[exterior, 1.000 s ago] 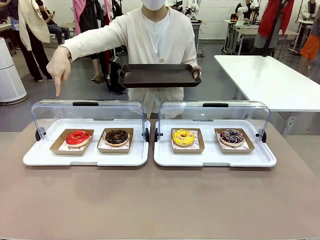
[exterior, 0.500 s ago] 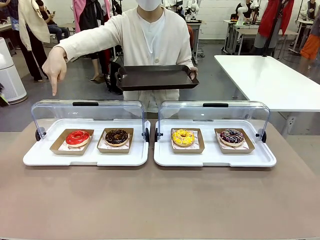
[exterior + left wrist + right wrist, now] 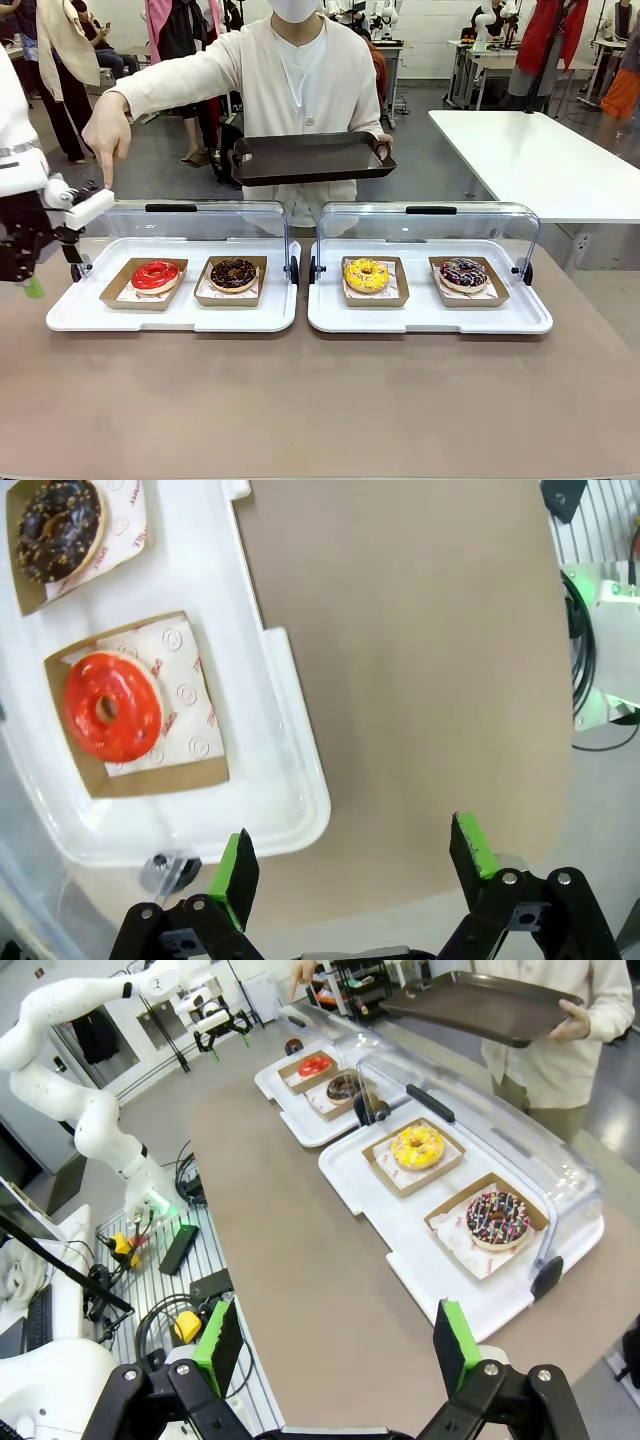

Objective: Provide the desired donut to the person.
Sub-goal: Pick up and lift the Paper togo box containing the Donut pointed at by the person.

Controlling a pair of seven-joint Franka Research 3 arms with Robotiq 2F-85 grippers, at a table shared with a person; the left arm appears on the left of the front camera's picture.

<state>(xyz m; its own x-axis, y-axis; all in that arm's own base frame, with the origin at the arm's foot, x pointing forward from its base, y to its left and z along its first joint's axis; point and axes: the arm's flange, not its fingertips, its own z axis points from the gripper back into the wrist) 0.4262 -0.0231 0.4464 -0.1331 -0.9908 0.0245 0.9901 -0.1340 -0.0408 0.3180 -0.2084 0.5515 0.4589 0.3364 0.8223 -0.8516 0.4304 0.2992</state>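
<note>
- Red donut (image 3: 155,275) sits in its cardboard holder at the outer end of the left white tray (image 3: 70,315). The person (image 3: 310,80) points a hand (image 3: 108,135) down at it, so I take it as the wanted one.
- Nothing picked yet. Grasp, lift and drop onto the dark tray (image 3: 310,157) the person holds are all left.
- Left end effector (image 3: 355,855): jaws wide, empty, over the bench (image 3: 420,680) just off that tray's corner, near the donut.
- Right end effector (image 3: 335,1340): released, empty, well apart from the donuts.

White, rounded left arm (image 3: 95,1120); black left gripper (image 3: 355,858) and right gripper (image 3: 335,1348), green pads (image 3: 236,878), silver screws (image 3: 503,878) just behind them.
</note>
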